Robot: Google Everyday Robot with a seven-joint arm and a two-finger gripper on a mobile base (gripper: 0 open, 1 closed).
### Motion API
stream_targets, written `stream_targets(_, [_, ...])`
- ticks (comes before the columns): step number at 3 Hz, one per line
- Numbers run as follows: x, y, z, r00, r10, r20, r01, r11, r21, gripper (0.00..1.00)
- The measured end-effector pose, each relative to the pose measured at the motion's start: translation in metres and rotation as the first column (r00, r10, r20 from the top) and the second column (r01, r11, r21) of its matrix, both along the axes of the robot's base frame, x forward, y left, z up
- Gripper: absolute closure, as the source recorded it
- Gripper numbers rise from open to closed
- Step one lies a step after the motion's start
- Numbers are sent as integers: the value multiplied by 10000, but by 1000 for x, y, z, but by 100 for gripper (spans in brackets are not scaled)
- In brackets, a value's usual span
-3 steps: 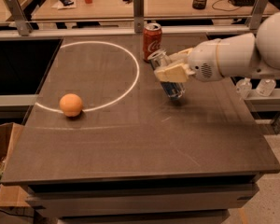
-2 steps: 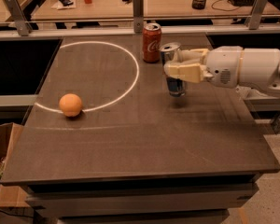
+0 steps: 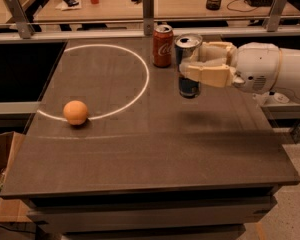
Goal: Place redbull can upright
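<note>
The redbull can [image 3: 188, 59] is slim, silver and blue with a shiny silver top. It is held upright just right of the table's middle, well above the surface. My gripper [image 3: 192, 63] reaches in from the right and is shut on the can's middle, one finger [image 3: 205, 75] across its front. The white arm extends off the right edge.
A red Coca-Cola can [image 3: 163, 45] stands upright just left of and behind the redbull can. An orange [image 3: 75, 112] lies at the left on a white circle line [image 3: 140, 89]. The dark table [image 3: 155, 154] has a rail with posts at the back and a drop at the right.
The can has gone from tilted in my grip to upright. My arm has swung so that it reaches in level from the right.
</note>
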State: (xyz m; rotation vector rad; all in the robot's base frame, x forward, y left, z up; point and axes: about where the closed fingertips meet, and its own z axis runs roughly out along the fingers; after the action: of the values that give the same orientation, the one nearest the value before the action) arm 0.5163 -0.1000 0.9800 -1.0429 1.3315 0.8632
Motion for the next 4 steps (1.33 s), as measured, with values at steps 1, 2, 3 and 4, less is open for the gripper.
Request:
stream_targets(1, [-13, -2, -7, 10000, -60, -10, 59, 9960, -893, 100])
stream_targets(2, [-15, -2, -8, 10000, -79, -18, 77, 9943, -1067, 100])
stream_targets(3, [-19, -6, -15, 9981, -505, -353, 481, 9966, -672, 100])
stream_targets(4, [-28, -14, -27, 9928, -944, -734, 960, 9952, 194, 100])
